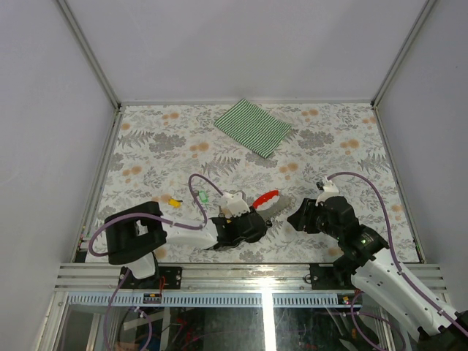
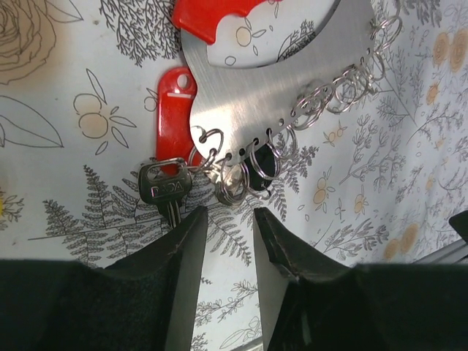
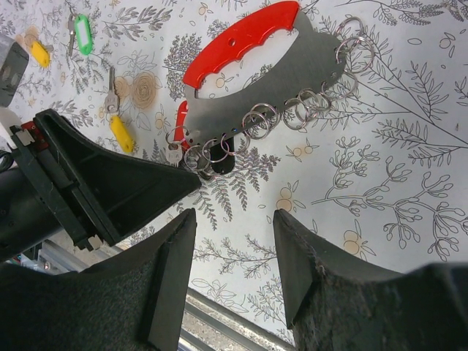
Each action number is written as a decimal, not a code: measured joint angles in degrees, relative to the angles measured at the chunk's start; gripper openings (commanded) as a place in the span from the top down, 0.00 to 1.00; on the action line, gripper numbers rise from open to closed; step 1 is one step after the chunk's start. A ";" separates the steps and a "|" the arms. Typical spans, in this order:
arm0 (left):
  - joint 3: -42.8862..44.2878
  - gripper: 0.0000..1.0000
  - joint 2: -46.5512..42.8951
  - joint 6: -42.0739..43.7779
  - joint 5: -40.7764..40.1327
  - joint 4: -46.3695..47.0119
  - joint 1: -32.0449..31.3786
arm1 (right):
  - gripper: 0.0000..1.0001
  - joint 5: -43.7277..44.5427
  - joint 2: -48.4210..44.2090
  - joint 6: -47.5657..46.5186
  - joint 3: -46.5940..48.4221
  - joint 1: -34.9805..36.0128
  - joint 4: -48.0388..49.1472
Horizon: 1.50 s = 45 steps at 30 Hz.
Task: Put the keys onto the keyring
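Keyring: the keyring (image 2: 270,73), a steel plate with a red grip, is lying flat on the table (image 2: 58,88) between the two tools
Rings: the split rings (image 2: 234,183) are lining its curved edge
Hanging: a silver key (image 2: 167,191) with a red tag (image 2: 174,99) seems to be sitting on the end ring
Keys: the green key (image 3: 84,34), the near yellow key (image 3: 121,133) and the far yellow key (image 3: 40,53) are lying loose, well apart from the rings
Left tool: the left tool (image 2: 229,213) is hovering just beside the rings, jaws narrowly spread, pinching nothing
Right tool: the right tool (image 3: 235,219) is hanging near, jaws about half open, gripping nothing
Doing it well: in my judgement, one tool should be pinning the plate while the other is fetching one key by its head, keeping the hole free
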 measured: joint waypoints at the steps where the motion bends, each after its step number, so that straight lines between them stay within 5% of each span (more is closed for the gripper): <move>1: -0.15 0.68 0.09 -0.20 0.00 0.44 0.20 | 0.46 0.00 0.07 -0.07 0.00 0.00 0.00; 19: -0.85 0.75 1.68 -1.18 0.00 4.76 2.56 | 0.46 -0.02 0.33 -0.79 0.63 0.00 -1.03; 34: -0.87 1.00 2.10 -0.90 0.02 4.57 3.23 | 0.45 -0.02 0.35 -1.01 0.81 0.00 -1.92; 45: -0.39 1.00 -2.40 7.26 -0.33 -0.63 3.91 | 0.45 -0.02 0.63 -1.05 0.96 0.00 -1.92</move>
